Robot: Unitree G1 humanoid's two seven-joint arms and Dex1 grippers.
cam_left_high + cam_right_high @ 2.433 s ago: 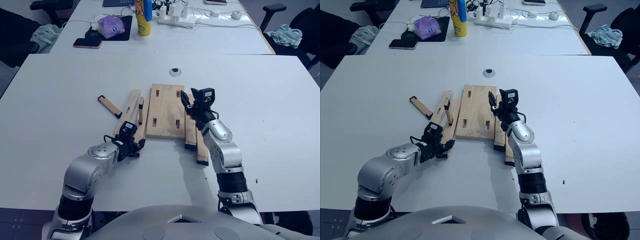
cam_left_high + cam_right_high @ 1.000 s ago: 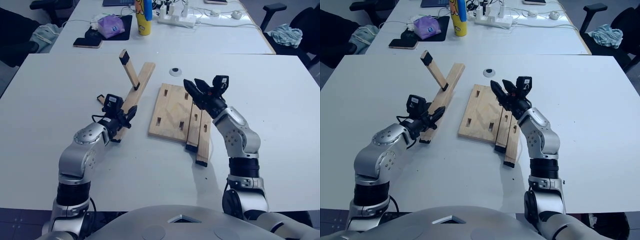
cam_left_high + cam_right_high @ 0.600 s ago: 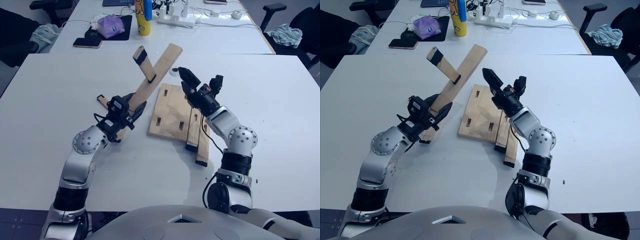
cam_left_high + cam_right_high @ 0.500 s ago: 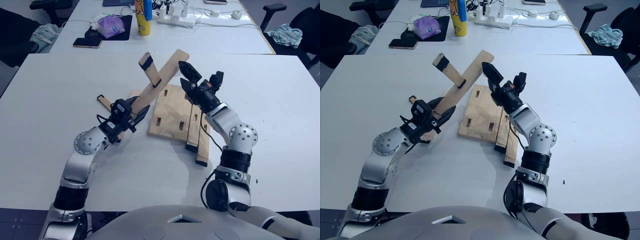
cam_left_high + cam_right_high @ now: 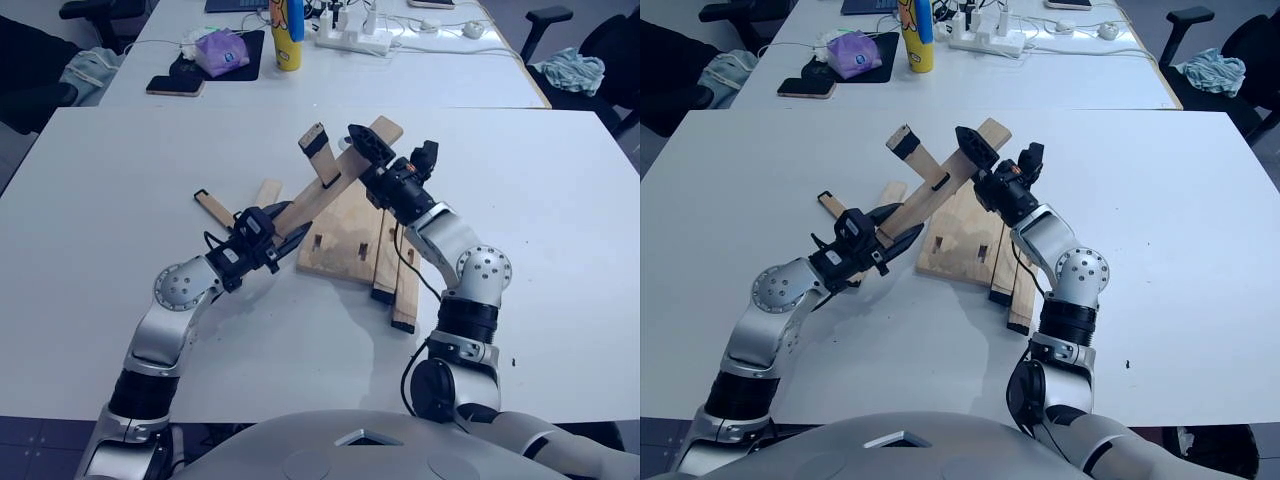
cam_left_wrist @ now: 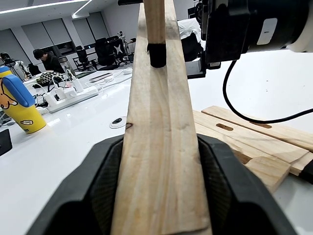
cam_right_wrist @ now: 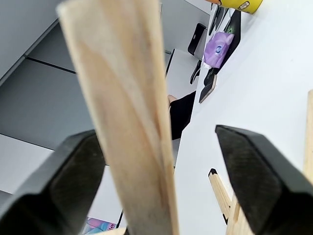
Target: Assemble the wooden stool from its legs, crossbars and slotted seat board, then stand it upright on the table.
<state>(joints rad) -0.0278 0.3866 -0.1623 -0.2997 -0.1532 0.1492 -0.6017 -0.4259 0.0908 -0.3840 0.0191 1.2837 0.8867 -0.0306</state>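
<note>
A stool leg point(image 5: 330, 185) is held slanted above the table point(image 5: 120, 180), its lower end clamped between the pads point(image 6: 105, 186) of the left gripper point(image 5: 280, 232) and its upper end raised over the far edge of the seat board point(image 5: 345, 225). A short crossbar point(image 5: 322, 155) with a black tip is set into the leg partway up and juts out from it at an angle. The upper part of the leg is flanked by the right gripper point(image 5: 368, 152), whose fingers point(image 7: 254, 171) are spread apart on either side of the wood. In the right wrist view a clear gap is seen between the leg and one finger, so the leg is not pinched there. The seat board is laid flat on the table, slots facing up, just beyond the left gripper. Two further legs point(image 5: 395, 275) are laid side by side along the board's right edge. Another leg point(image 5: 268, 190) is lying on the table behind the held one, and a loose crossbar point(image 5: 213, 208) with dark ends is lying to its left. On the next table behind, a yellow bottle point(image 5: 288, 30), a power strip point(image 5: 350, 40), a purple bundle point(image 5: 222, 50) and a phone point(image 5: 175, 86) can be seen.
</note>
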